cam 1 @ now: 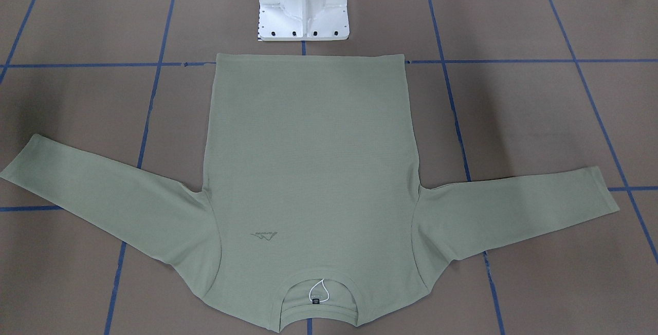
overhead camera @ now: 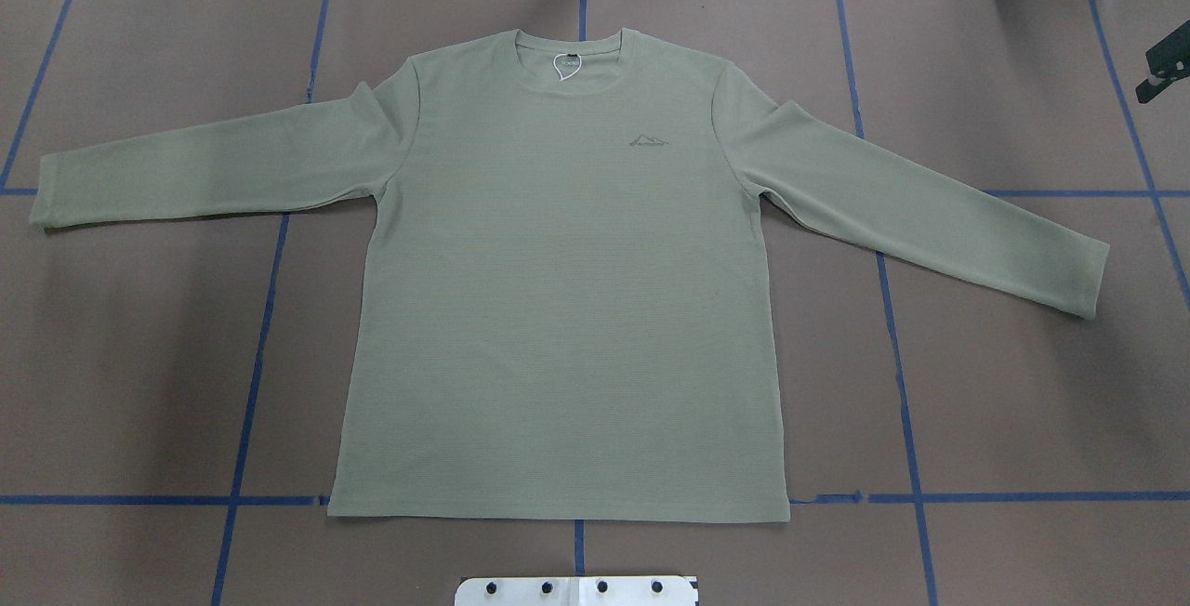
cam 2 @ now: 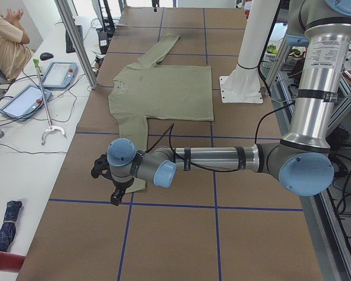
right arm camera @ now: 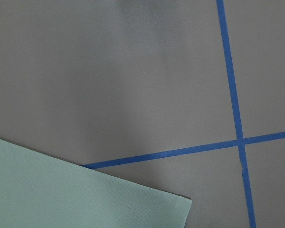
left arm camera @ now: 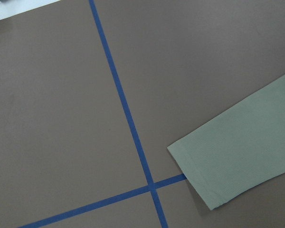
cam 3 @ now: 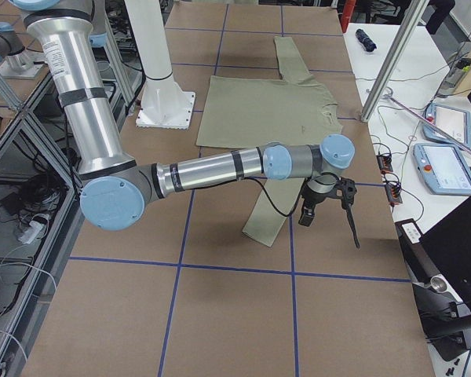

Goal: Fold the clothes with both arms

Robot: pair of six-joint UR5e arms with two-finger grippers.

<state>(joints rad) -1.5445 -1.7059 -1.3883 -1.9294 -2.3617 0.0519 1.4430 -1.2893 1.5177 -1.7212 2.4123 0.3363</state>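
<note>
The sage-green long-sleeved shirt (overhead camera: 558, 290) lies flat and face up on the brown table, both sleeves spread out, collar on the far side from the base; it also shows in the front view (cam 1: 313, 170). My left gripper (cam 2: 105, 187) hovers over the end of the near sleeve in the left side view; the left wrist view shows that cuff (left arm camera: 237, 152) and no fingers. My right gripper (cam 3: 330, 226) hangs beside the other sleeve's end; the right wrist view shows that cuff (right arm camera: 85, 194). Both grippers are open. Neither touches the shirt.
The white pedestal base (cam 1: 303, 11) stands just behind the shirt's hem. Blue tape lines (overhead camera: 251, 355) grid the table. Teach pendants (cam 2: 58, 73), cables and a seated person (cam 2: 3, 41) are along the far side. A metal post (cam 2: 76, 41) stands near the collar.
</note>
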